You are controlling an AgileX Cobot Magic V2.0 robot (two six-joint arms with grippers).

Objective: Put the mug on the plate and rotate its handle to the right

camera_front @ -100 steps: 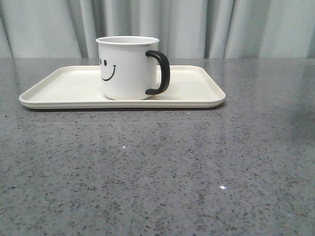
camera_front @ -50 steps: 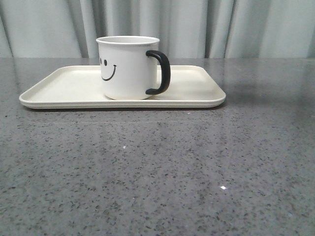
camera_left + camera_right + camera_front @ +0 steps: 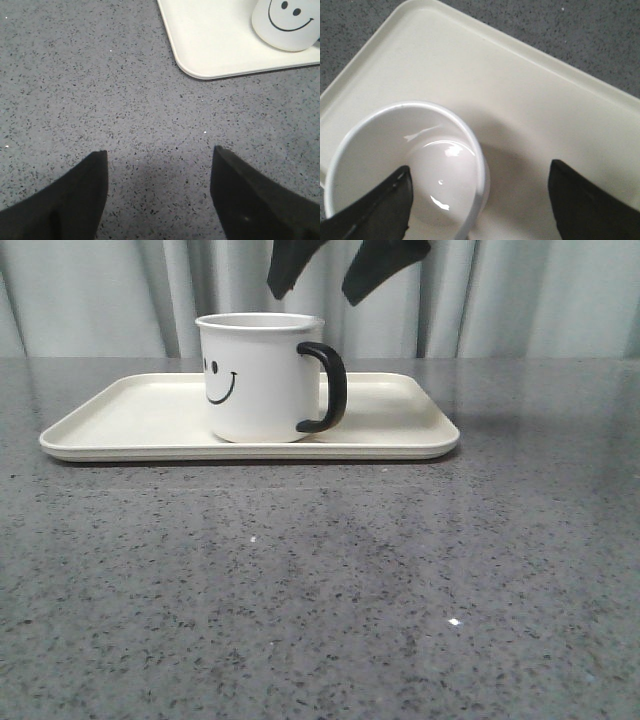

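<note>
Mug: we see the mug standing upright on the plate, roughly mid-plate, smiley face turned to the left-front.
Handle: the handle sticks out to the right, a glossy black loop against the white side.
Plate: it lies flat on the speckled grey table, long side running left to right, curtain behind it.
Right gripper: the right gripper hangs above the mug at the top of the front view, jaws spread wide, nothing between them; from its own wrist view we look straight down into the mug, one fingertip over the rim, the other over bare plate.
Left gripper: the left gripper hovers over bare table, near the plate's corner, jaws wide apart and holding nothing.
</note>
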